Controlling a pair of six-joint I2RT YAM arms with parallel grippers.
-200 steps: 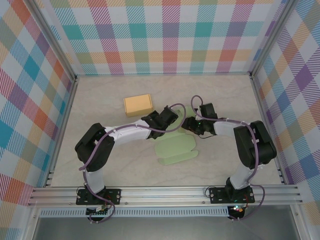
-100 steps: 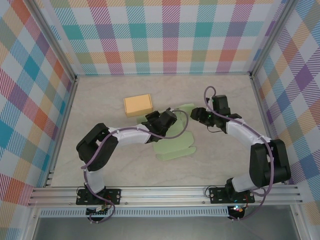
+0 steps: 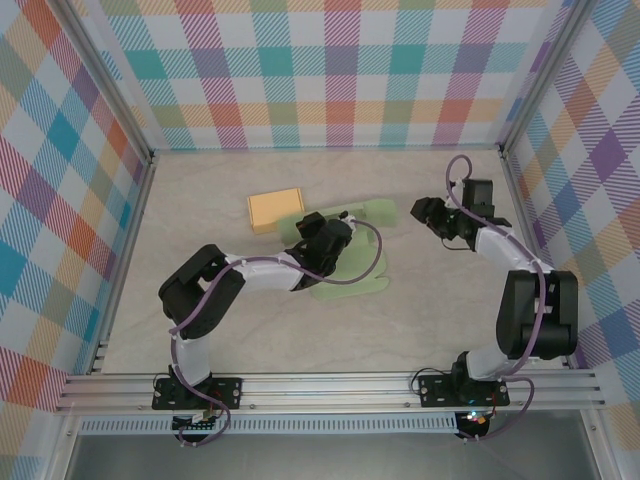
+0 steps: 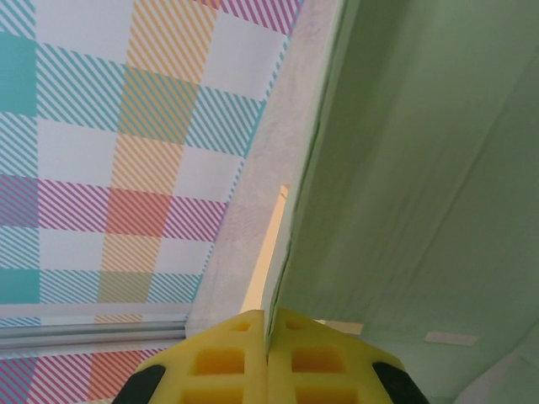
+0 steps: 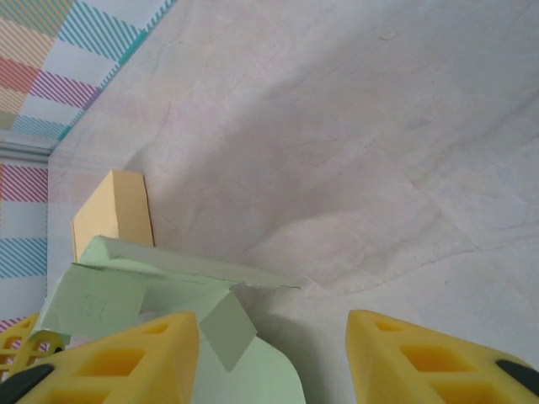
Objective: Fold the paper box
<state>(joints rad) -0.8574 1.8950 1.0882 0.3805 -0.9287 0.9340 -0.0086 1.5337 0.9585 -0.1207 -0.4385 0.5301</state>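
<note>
At mid-table, my left gripper (image 4: 268, 328) pinches an edge of the green paper box (image 3: 352, 284).
The part-folded sheet lies just beside the orange box (image 3: 272, 208); my right gripper (image 5: 268, 332) hangs spread, holding nothing.

Pale marbled tabletop (image 3: 200, 200), plaid walls (image 3: 340, 80) (pastel checks), alu rail (image 3: 330, 385) at near edge

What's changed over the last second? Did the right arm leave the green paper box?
Yes. The right gripper swung away from the green paper box toward the far right, jaws apart and empty. The box's far flaps have risen around the left gripper, which stays clamped on one edge. The orange box has not moved.
</note>
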